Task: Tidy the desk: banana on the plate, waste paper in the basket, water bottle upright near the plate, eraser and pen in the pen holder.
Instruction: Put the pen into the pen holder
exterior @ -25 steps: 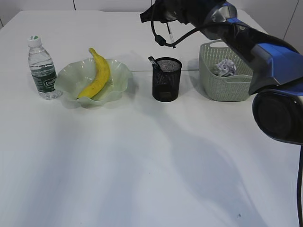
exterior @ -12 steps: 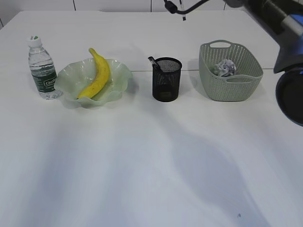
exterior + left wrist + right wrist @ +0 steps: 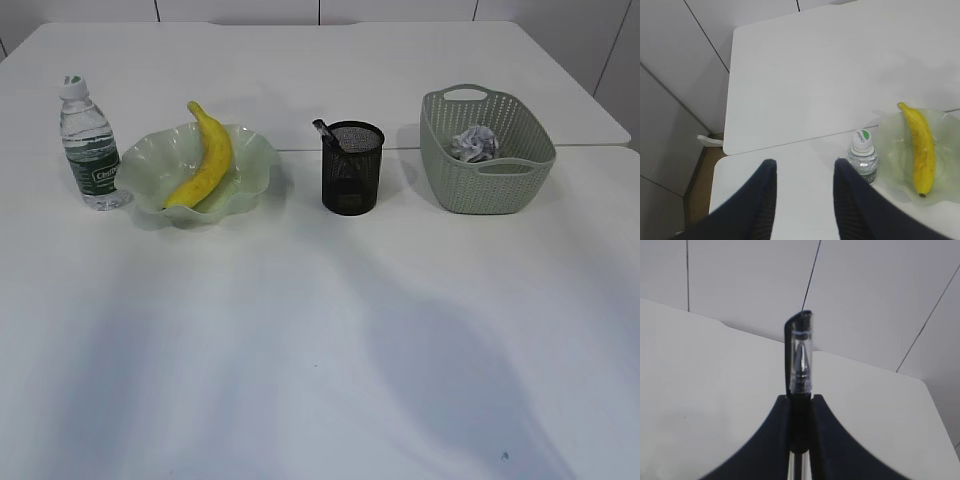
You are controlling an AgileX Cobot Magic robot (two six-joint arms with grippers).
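The white table [image 3: 300,340] has a broad bare front half, with all items lined up along a seam toward the back. From left to right: a clear plastic water bottle [image 3: 87,145] with a white cap stands upright just beside a pale green wavy-edged plate [image 3: 255,160]; a yellow banana [image 3: 205,160] lies in that plate; a black mesh pen holder [image 3: 352,167] stands in the middle with a dark pen-like item [image 3: 324,131] leaning out at its rim; a grey-green woven plastic basket [image 3: 487,180] holds a crumpled white paper ball [image 3: 474,143]. The basket sits near the table's right edge.

No arm appears in the exterior view. The left wrist view shows the left gripper [image 3: 802,195] with its dark fingers spread apart and nothing between them, above the table's left corner, near the bottle. The right wrist view shows the right gripper [image 3: 801,405] clamped on a clear-capped pen [image 3: 801,360] pointing upward, with the table's far edge and wall panels behind.
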